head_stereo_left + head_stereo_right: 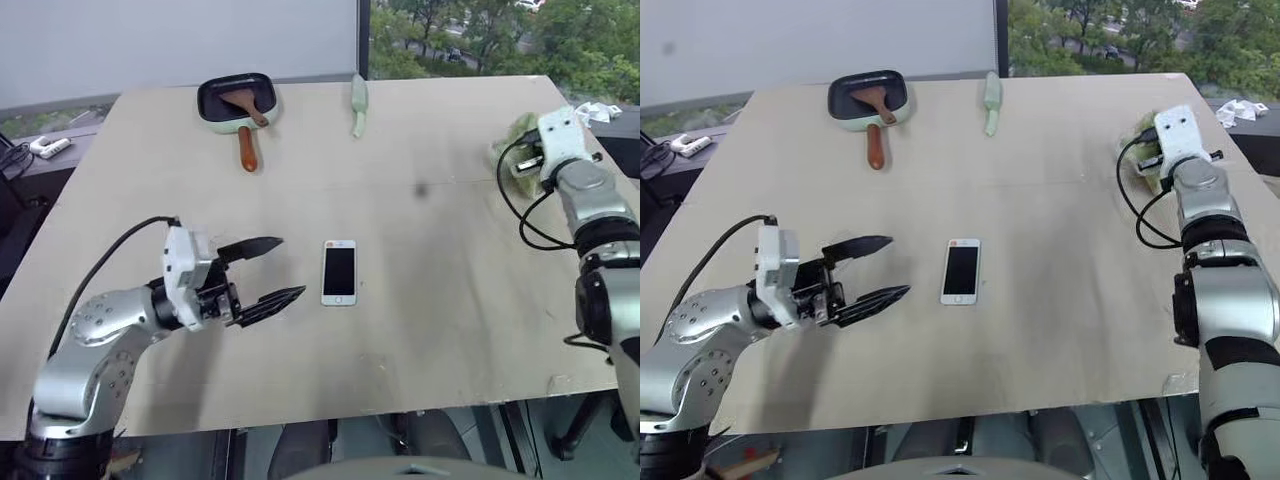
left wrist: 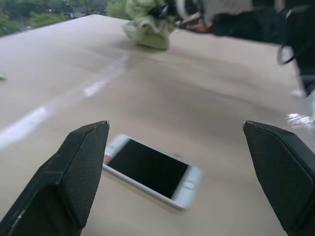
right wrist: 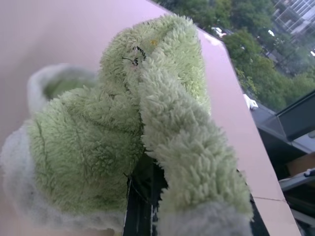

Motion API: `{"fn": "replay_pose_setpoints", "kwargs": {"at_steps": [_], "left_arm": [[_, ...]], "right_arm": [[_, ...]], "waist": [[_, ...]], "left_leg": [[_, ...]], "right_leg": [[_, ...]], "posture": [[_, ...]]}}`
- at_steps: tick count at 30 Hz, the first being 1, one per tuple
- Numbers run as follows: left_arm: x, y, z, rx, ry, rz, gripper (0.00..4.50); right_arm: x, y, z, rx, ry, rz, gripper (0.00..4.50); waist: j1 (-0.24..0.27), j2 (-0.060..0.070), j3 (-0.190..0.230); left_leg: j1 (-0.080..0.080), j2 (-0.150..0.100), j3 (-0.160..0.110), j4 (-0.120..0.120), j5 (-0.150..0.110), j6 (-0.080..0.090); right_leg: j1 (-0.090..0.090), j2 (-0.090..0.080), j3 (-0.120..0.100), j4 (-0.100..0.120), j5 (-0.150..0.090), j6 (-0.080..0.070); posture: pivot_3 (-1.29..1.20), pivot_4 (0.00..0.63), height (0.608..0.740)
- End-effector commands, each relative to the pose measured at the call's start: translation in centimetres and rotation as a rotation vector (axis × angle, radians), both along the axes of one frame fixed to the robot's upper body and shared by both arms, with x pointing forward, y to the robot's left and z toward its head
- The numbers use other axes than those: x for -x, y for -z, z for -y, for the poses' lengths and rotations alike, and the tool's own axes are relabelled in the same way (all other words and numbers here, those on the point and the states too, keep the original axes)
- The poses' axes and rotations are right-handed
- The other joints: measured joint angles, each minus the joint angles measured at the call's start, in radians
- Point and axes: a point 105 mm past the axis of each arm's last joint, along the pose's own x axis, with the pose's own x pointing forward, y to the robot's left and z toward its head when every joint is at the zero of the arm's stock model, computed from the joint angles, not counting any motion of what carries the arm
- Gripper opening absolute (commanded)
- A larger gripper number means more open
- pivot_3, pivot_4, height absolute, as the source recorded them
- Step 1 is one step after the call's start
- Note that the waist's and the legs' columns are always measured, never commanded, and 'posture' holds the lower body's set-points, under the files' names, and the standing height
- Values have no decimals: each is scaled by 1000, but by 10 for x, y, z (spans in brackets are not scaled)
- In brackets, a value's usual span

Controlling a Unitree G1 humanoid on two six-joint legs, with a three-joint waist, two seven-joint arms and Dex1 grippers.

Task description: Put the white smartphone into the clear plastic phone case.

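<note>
White smartphone [image 1: 339, 271] lying flat, screen up, near the middle of the table [image 1: 420, 320]. Just left of the phone, left hand [image 1: 268, 272] hovering with fingers spread wide, pointing toward it, holding nothing. Far right of the phone, at the table's right edge, right hand [image 3: 142, 196] closed on a fuzzy green cloth [image 3: 133, 128]. Beyond the phone, at the far edge: a green pan [image 1: 236, 100] with a wooden spatula [image 1: 243, 103] in it, and a pale green utensil [image 1: 358, 104].
</note>
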Motion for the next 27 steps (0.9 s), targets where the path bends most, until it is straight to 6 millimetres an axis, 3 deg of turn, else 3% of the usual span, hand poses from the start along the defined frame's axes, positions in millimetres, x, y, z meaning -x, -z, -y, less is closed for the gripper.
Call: {"fn": "replay_pose_setpoints", "kwargs": {"at_steps": [1, 3, 4, 7, 8, 10, 17, 20, 27], "left_arm": [[-5, -12, 2, -14, -18, 66, 4500], [-5, -15, 5, -11, -11, 74, 4500], [-5, -15, 6, -10, -9, 75, 4500], [-4, -17, 8, -2, -13, 80, 4500], [-3, -17, 9, 0, -14, 80, 4500], [-2, -16, 9, 3, -18, 79, 4500], [-4, -14, 10, 10, -25, 73, 4500], [-6, -13, 9, 10, -26, 72, 4500], [-7, -9, -2, 1, -92, 67, 4500]], "right_arm": [[-1, -40, 10, 16, 44, 102, 838], [-1, -51, 12, 37, 55, 119, 1597], [-1, -55, 12, 64, 57, 120, 2216], [2, -64, 20, 86, 96, 129, 2953], [2, -67, 22, 80, 104, 137, 3565], [3, -71, 23, 63, 107, 151, 4295], [6, -85, 27, 26, 106, 198, 4428], [6, -99, 22, 7, 68, 245, 4428], [15, -167, -5, -151, -155, 503, 4428]], "waist": [[-5, 2, 1], [-5, 3, 2], [-5, 3, 2], [-3, 4, 2], [-2, 4, 2], [-1, 4, 2], [-1, 4, 2], [-1, 4, 3], [-2, 6, 4]], "left_leg": [[-1, 0, 1, -1, 0, 0], [-1, 0, 2, -1, 0, 0], [-1, 0, 2, -1, 0, 0], [-1, 0, 2, -1, 0, 0], [-1, 0, 1, -1, 0, 0], [-1, 0, 1, -1, 0, 0], [-1, 0, 1, 0, 0, 0], [-2, 0, 1, 0, 0, 0], [-1, 0, 1, 0, 0, 0]], "right_leg": [[-1, 0, 1, 0, 0, 0], [-2, 0, 2, 0, 0, 0], [-2, 0, 2, 0, 0, 0], [-3, 0, 1, 0, 0, 0], [-3, 0, 1, 0, 0, 0], [-3, 0, 1, 1, 0, 0], [-3, 0, 1, 1, 0, 0], [-3, 0, 1, 1, 0, 0], [-3, 0, 1, 2, 0, 0]], "posture": [[0, 150, 740], [0, 150, 740], [0, 150, 740], [0, 150, 740], [0, 150, 740], [0, 150, 740], [0, 150, 740], [0, 150, 740], [0, 150, 740]]}}
